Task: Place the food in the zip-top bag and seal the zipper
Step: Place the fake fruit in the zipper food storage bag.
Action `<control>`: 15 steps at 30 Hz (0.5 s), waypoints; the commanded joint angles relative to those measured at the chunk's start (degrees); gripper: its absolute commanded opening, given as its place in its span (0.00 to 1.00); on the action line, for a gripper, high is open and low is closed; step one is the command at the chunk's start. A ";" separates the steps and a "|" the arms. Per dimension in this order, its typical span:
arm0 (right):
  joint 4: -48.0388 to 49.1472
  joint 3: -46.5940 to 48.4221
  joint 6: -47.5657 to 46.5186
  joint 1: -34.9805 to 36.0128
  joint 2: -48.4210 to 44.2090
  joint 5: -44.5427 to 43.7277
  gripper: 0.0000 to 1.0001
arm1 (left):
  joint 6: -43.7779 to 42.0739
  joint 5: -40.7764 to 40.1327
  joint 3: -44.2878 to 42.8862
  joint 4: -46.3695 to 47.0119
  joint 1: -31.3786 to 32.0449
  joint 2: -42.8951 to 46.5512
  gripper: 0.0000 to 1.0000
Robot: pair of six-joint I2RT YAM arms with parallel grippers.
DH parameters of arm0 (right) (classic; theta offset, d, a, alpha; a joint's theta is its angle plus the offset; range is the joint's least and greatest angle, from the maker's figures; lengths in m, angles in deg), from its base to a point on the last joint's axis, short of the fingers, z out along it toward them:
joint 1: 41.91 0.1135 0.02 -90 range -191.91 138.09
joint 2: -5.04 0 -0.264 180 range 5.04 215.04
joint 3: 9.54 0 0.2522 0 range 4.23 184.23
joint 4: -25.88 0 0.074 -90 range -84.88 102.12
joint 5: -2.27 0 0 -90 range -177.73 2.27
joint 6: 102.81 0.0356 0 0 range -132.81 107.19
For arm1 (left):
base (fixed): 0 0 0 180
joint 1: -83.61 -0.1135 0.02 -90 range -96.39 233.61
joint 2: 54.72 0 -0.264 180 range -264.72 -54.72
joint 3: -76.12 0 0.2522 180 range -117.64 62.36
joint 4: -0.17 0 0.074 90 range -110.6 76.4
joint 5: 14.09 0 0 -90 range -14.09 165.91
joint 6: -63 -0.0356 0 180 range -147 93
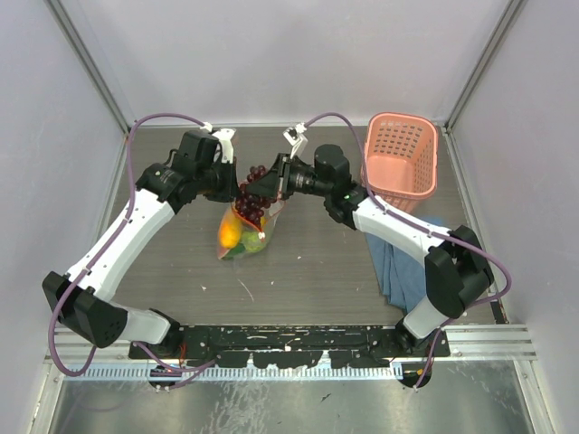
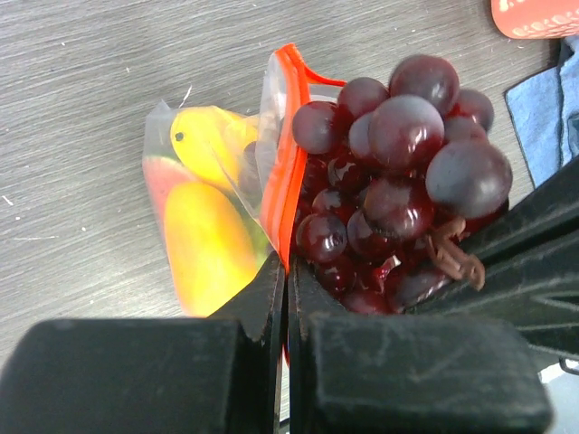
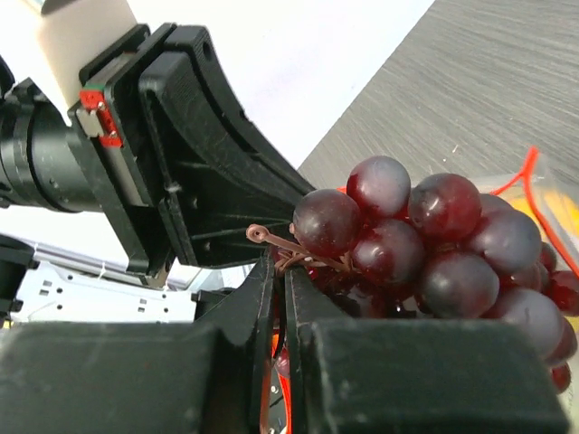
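Orange, yellow and green fruits lie in the bag (image 1: 244, 217) at mid-table (image 1: 308, 271) seen from above. The grapes (image 1: 256, 194) hang at its mouth between left hand (image 1: 233, 190) and right hand (image 1: 274, 185); the basket (image 1: 401, 154) shows nothing inside. Left wrist: that hand is pinched shut on the zipper (image 2: 288, 154) edge, and the bunch looks wider than the opening — it may snag or tug the strip free. Right wrist: the hand is clamped on the stem (image 3: 271, 240) — a thin hold that could slip.
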 commanded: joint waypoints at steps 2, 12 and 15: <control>9.19 0.02 -1.65 1.91 -4.13 4.21 0.01 | 0.67 0.54 -1.66 3.06 -0.15 0.60 0.00; 1.65 0.15 -7.06 3.15 -2.99 4.83 0.01 | 0.46 1.15 -1.46 3.50 -0.10 1.04 0.00; 0.56 -0.62 -7.90 3.29 -2.06 3.67 0.01 | 0.30 2.27 -0.94 4.44 -0.14 1.52 0.00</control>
